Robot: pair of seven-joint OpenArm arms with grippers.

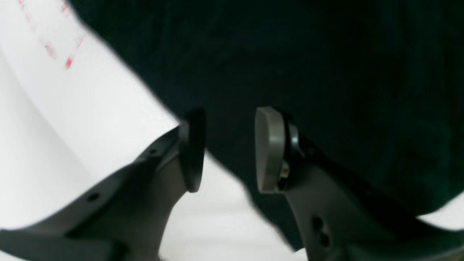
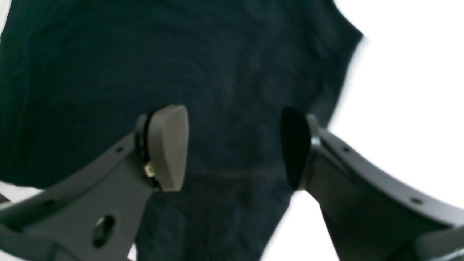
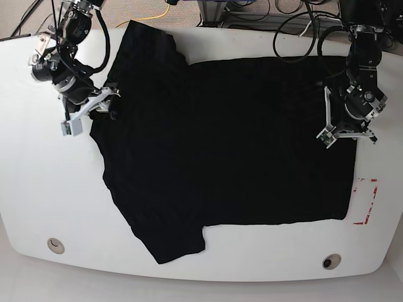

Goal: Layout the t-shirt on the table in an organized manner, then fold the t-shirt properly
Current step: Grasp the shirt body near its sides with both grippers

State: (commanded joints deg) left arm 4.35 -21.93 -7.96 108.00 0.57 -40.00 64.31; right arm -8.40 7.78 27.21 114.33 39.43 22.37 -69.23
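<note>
Now your shirt [image 3: 220, 151] lies spread flat on the table [image 3: 38, 189], sleeves toward the right gripper's side. Your left gripper [image 1: 226, 148] has its fingers [image 1: 268, 148] spread apart with nothing between them; the shirt's edge runs just under and past them, and red tape [image 1: 69, 61] shows far off on the white top. Your right gripper [image 2: 233, 146] is spread wide too, holding nothing, with dark cloth under both fingers and bare table beside the outer one.

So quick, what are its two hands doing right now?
Left hand: open, holding nothing, over the t-shirt edge.
Right hand: open, empty, above the t-shirt.
</note>
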